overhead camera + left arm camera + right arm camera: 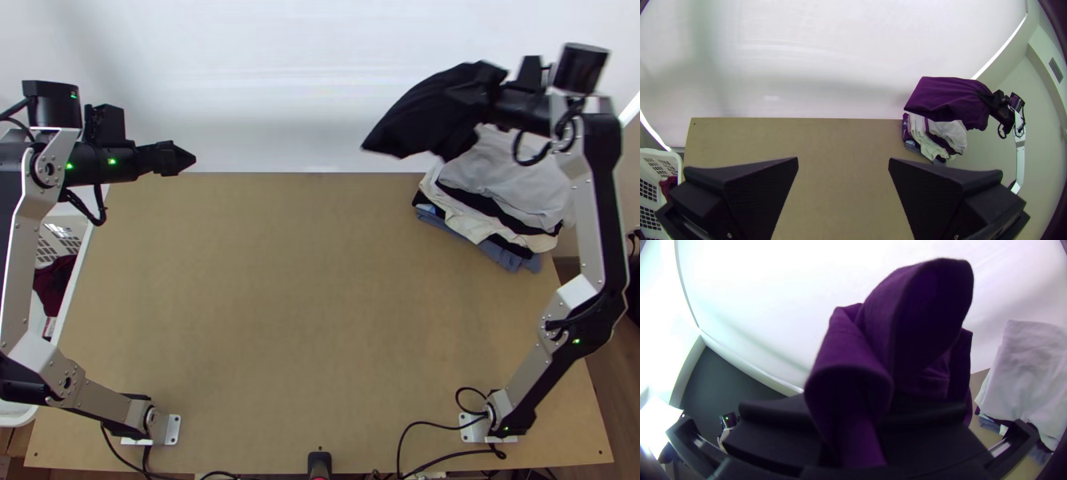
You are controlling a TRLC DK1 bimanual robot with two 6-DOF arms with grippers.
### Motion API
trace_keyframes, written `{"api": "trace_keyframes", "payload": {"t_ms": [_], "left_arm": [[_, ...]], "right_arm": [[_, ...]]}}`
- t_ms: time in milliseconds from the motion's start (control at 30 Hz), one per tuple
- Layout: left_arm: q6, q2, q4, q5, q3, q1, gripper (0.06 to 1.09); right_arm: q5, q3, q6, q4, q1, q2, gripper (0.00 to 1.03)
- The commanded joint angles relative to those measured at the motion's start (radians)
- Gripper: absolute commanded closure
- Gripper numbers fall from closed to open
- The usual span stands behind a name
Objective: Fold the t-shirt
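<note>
While the right pincer (480, 94) is pinching the dark t-shirt (422, 118) by one end, we find the shirt raised off the worktop (304, 312) at the far right, beside and partly over a stack of folded clothes (520, 180). It hangs in layers towards the left, and at the grip we see the cloth bunched into rounded loops between the two flat fingers. The stack lies at the worktop's far right corner, with a pale grey piece on top and cream, black and blue pieces beneath. We have the left pincer (184, 158) near the far left corner, held up with its fingers spread wide and nothing between them. Along the left side we see a white basket (78, 276) with dark red cloth (54, 286) inside
</note>
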Motion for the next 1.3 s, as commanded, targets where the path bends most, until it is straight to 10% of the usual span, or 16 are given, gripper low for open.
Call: {"api": "trace_keyframes", "payload": {"t_ms": [0,600,1200,1267], "left_arm": [[0.009,-0.027,-0.016,-0.001,0.022,0.012,0.1],[0.009,-0.016,-0.005,-0.001,0.032,0.002,0.1],[0.009,-0.01,-0.003,-0.001,0.046,0.001,0.1],[0.009,-0.008,-0.003,-0.001,0.048,-0.002,0.1]], "right_arm": [[-0.063,0.036,0.05,0.055,-0.057,0.01,1.0],[-0.334,0.021,0.084,0.134,-0.342,0.078,1.0],[-0.337,0.004,-0.028,-0.019,-0.46,0.194,0.99],[-0.331,0.004,-0.037,-0.037,-0.474,0.196,0.87]]}}
